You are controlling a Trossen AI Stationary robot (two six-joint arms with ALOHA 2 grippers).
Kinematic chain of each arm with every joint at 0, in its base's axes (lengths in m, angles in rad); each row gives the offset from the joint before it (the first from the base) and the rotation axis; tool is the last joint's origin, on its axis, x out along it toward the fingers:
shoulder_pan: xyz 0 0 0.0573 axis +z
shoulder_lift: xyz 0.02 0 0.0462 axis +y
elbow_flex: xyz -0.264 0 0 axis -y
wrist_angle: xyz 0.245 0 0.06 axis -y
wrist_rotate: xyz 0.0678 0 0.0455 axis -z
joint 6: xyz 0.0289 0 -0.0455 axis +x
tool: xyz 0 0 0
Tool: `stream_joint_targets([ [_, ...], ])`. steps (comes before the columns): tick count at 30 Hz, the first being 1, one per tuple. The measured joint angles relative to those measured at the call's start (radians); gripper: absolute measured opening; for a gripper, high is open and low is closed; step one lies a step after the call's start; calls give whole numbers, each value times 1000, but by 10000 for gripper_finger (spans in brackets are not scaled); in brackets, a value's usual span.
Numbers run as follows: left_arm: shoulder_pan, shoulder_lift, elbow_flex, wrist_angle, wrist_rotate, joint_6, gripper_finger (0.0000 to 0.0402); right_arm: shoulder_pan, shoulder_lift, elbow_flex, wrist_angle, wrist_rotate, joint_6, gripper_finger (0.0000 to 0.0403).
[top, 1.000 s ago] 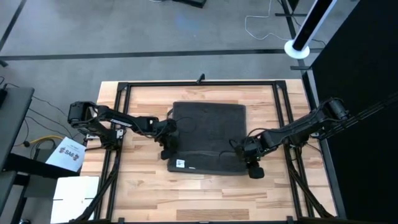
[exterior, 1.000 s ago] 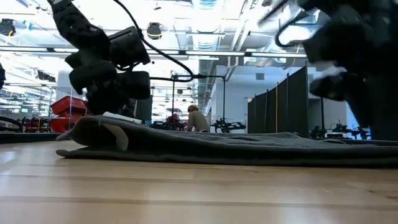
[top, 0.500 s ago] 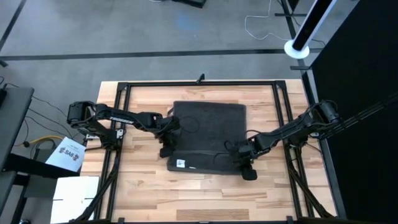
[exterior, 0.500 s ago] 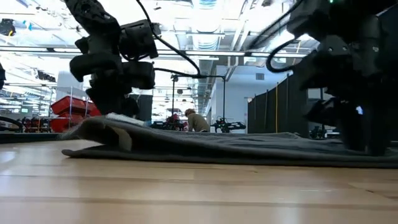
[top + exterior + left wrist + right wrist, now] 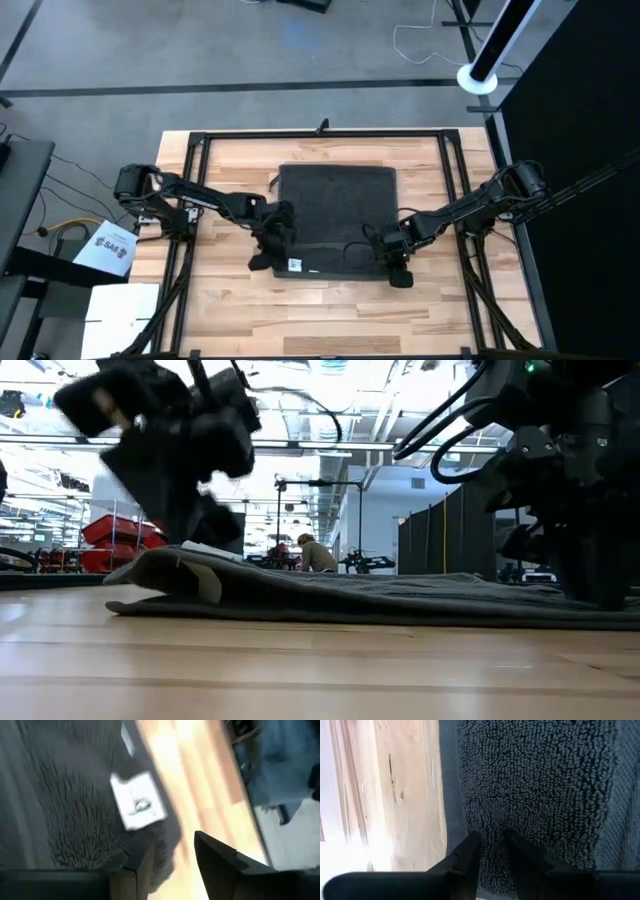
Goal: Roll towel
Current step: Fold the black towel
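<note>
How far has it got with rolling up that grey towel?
Barely begun. The towel lies spread nearly flat on the table, with no roll formed; only the near edge by its white tag looks slightly raised. In hand: the left gripper is at the near left corner and the right gripper at the near right corner, fingers slightly apart over the cloth. The whole rolling is left.

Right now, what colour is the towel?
Dark charcoal grey towel, seen best from the high view.
</note>
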Motion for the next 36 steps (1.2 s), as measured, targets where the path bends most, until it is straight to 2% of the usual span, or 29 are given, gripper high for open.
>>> stream_joint_targets([
  [3, -5, 96, 0, -32, -14, 21, 125, -4, 0, 0, 0, -1, -1, 81],
  [7, 7, 170, 7, -79, 23, -17, 110, -3, 2, 0, -16, 4, -1, 81],
  [10, 15, 152, 24, -134, 39, -60, 95, -3, 1, 1, -36, 14, -1, 81],
  [15, 23, 18, 104, -301, 0, -106, 75, -7, -26, 36, -135, 2, -1, 81],
  [17, 33, -46, 144, -408, -58, -107, 71, -13, -65, 61, -154, -19, -14, 81],
  [21, 68, -146, 237, -494, -331, -121, 71, -56, -185, 81, -209, -33, -21, 81],
  [23, 106, -183, 277, -483, -501, -120, 73, -95, -250, 80, -212, -33, -44, 81],
  [25, 165, -181, 296, -485, -592, -94, 76, -150, -318, 81, -221, -33, -81, 81],
  [30, 360, -114, 325, -499, -594, -31, 92, -374, -405, 82, -231, -34, -204, 81],
  [36, 525, -1, 341, -428, -589, 73, 125, -660, -368, 91, -235, -51, -380, 82],
])
